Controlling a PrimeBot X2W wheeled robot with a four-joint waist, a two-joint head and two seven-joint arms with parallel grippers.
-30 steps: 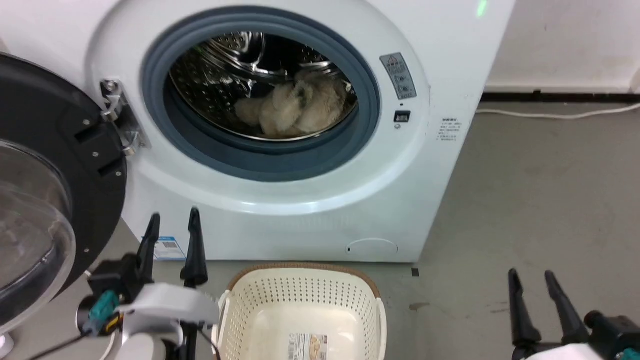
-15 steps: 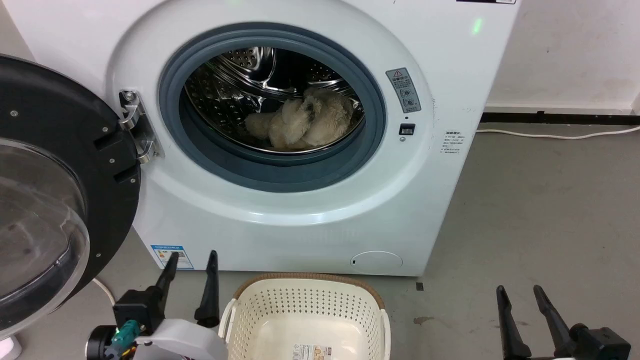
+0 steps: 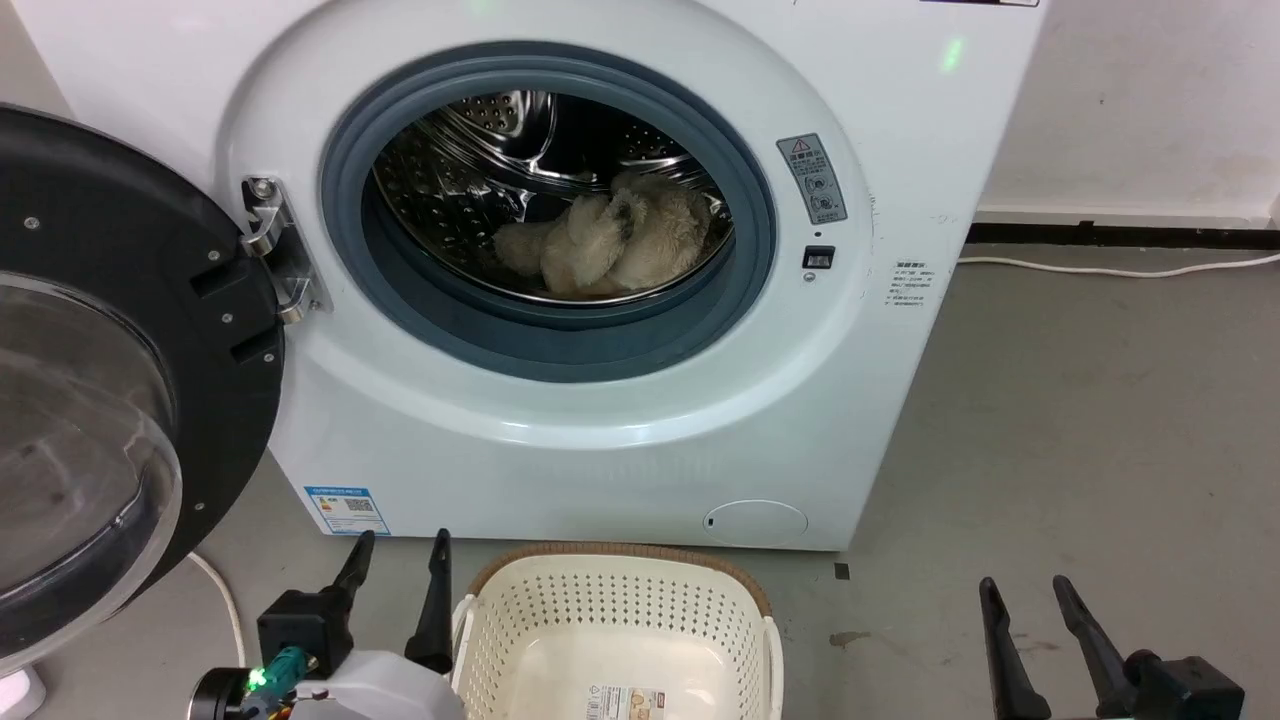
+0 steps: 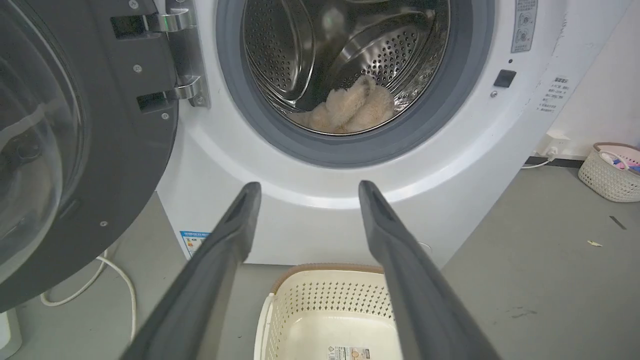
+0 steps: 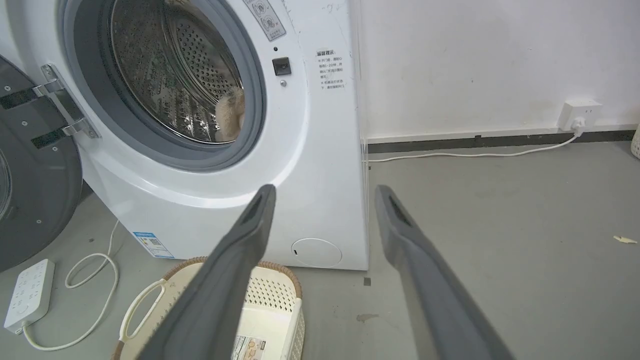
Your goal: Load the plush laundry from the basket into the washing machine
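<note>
Plush laundry (image 3: 605, 245) lies inside the drum (image 3: 450, 180) of the washing machine (image 3: 620, 440), low and toward the right of the opening, behind the grey seal (image 3: 560, 345); the black-rimmed door (image 3: 110, 210) hangs wide open on my left; the basket (image 3: 615, 600) sits on the floor (image 3: 1080, 420) just before the machine, its bottom label (image 3: 622, 702) showing; my left gripper (image 3: 403, 537) hovers just beside the basket's left rim, fingers parted and holding nothing; my right gripper (image 3: 1024, 583) hovers well right of the basket, fingers likewise apart, gripping nothing.
</note>
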